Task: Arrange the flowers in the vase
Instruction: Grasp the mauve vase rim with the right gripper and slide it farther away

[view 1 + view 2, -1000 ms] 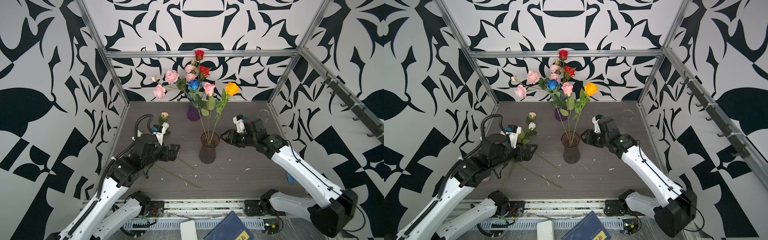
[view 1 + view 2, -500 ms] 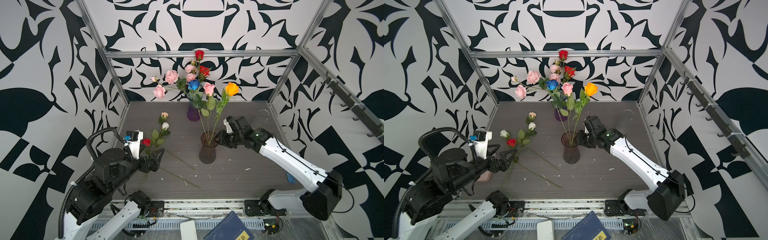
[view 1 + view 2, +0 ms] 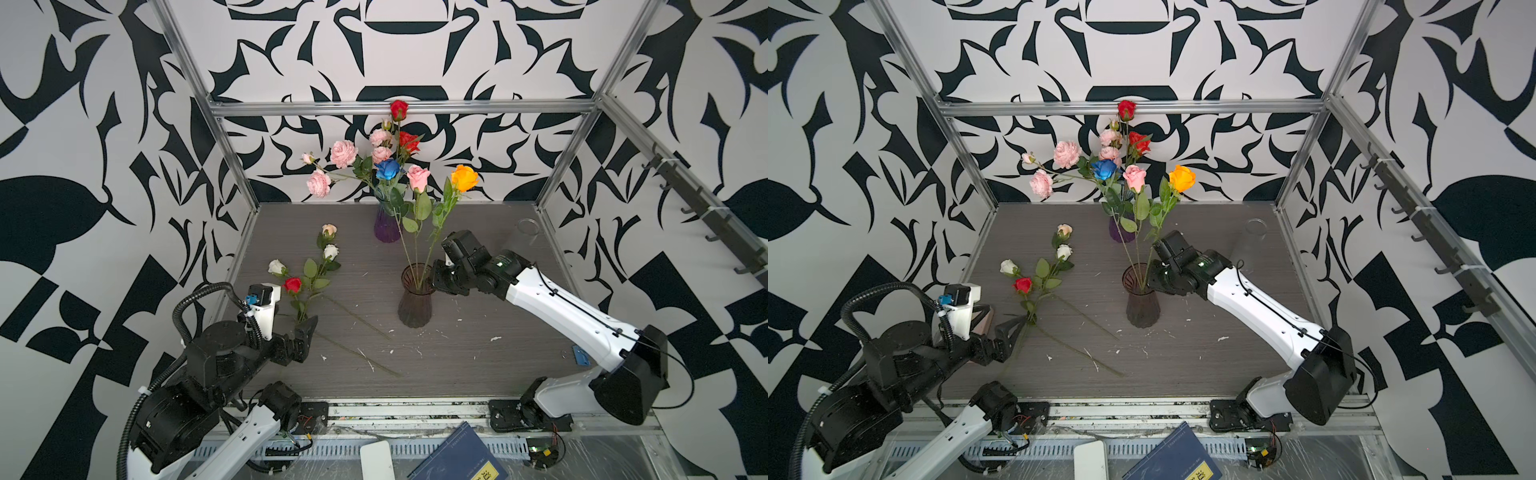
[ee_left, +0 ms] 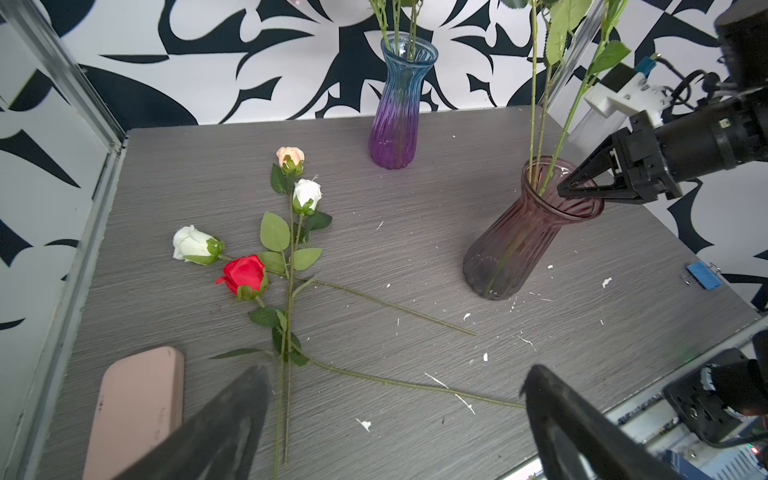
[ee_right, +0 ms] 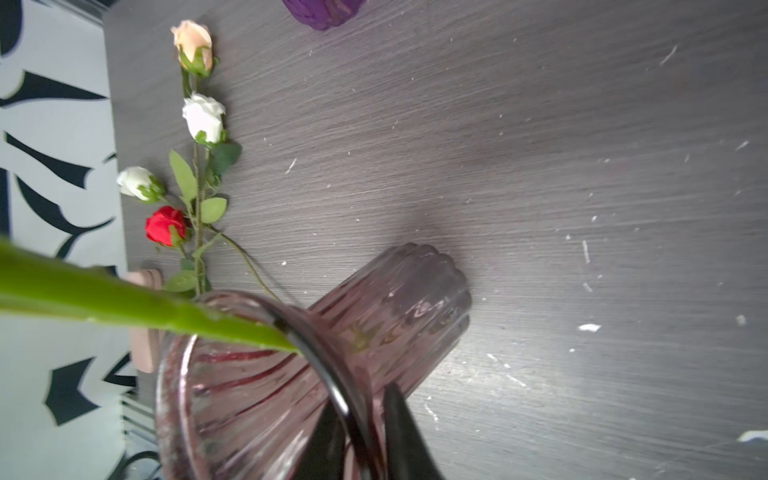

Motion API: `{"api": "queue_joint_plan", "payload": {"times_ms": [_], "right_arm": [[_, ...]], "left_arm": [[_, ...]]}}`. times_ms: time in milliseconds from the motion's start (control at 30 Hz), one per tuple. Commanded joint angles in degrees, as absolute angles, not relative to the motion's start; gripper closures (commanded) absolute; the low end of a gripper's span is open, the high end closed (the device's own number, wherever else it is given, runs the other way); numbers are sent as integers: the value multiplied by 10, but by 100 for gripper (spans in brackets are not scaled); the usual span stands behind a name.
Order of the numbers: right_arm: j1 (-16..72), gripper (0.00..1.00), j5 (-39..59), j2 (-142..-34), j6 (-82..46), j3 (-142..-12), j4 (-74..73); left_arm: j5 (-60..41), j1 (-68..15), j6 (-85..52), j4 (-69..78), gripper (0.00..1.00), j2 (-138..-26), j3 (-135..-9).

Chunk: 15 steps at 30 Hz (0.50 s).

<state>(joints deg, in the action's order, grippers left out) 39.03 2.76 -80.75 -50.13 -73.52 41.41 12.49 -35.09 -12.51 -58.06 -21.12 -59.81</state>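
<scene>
Right gripper (image 4: 567,192): clamped on the rim of mauve ribbed vase (image 3: 413,305), one finger inside | Left gripper (image 4: 397,370): spread wide, holding nothing, above table (image 3: 478,357) left of that vase | pink rose (image 3: 417,178), orange rose (image 3: 464,178): standing in that vase | red rose (image 3: 292,284), white roses (image 3: 276,266), peach rose (image 3: 329,230): lying flat, left of it

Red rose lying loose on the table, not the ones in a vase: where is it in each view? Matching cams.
Top view: red rose lies left of the mauve vase, beside a white bud.
Top view: same spot, red rose left of the vase.
Left wrist: red rose next to the white bud.
Right wrist: red rose past the vase rim.
Shared landmark: the mauve vase.
</scene>
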Motion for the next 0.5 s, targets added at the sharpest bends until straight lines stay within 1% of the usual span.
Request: {"api": "queue_joint_plan", "payload": {"times_ms": [0, 67, 167, 267, 467], "right_arm": [[392, 90, 13, -808, -505, -773, 414], [388, 95, 11, -814, -499, -790, 420], [371, 99, 13, -825, -487, -822, 433], [336, 100, 34, -838, -475, -851, 438], [257, 100, 68, -891, -424, -954, 477]], "left_arm": [[127, -349, -117, -558, 0, -182, -570], [122, -349, -133, -531, 1, -161, -548], [109, -350, -134, -479, 1, -135, -510], [106, -349, -124, -444, 1, -130, -486], [92, -350, -120, -442, 1, -157, -466]]}}
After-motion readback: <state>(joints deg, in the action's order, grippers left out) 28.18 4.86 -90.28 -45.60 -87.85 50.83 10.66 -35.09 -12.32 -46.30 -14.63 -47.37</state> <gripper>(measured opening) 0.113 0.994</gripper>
